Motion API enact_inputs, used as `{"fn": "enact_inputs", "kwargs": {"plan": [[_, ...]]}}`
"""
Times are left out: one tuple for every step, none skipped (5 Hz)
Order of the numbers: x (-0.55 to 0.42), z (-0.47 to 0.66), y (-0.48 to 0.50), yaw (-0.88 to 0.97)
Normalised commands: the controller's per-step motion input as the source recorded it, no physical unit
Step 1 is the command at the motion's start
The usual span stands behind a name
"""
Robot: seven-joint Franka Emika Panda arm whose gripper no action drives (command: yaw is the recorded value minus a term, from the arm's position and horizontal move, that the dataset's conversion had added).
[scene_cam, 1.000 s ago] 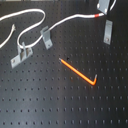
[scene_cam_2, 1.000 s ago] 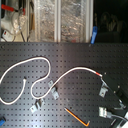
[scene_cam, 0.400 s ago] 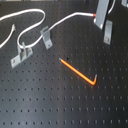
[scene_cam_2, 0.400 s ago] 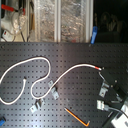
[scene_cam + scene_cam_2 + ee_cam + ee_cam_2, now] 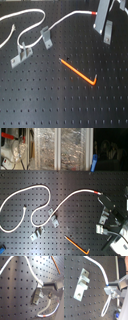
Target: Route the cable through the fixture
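An orange rod (image 5: 79,72) lay on the black pegboard (image 5: 60,105) near two metal clips (image 5: 46,37), clear of the white cable (image 5: 35,26) looping behind them. Since a second earlier, the gripper (image 5: 104,26) had moved lower, and its red-banded cable end with it. Its jaws pinched that cable near the band.

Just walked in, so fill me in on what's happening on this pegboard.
A single robot arm is working on a white cable that loops across a black pegboard. Its gripper sits at the cable's red-banded end, at the first exterior view's upper right; it is clamped on the cable. Two small metal fixtures stand further along the cable, and it appears to pass by them. An orange L-bent rod lies loose on the board, untouched.
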Motion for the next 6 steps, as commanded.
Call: {"fn": "enact_inputs", "kwargs": {"plan": [[-0.007, 0.01, -0.007, 0.00], [-0.293, 0.12, -0.196, -0.49], [-0.372, 0.06, -0.162, -0.24], [-0.391, 0.01, -0.167, -0.08], [-0.412, 0.02, -0.161, 0.00], [-0.403, 0.01, -0.055, -0.15]]}}
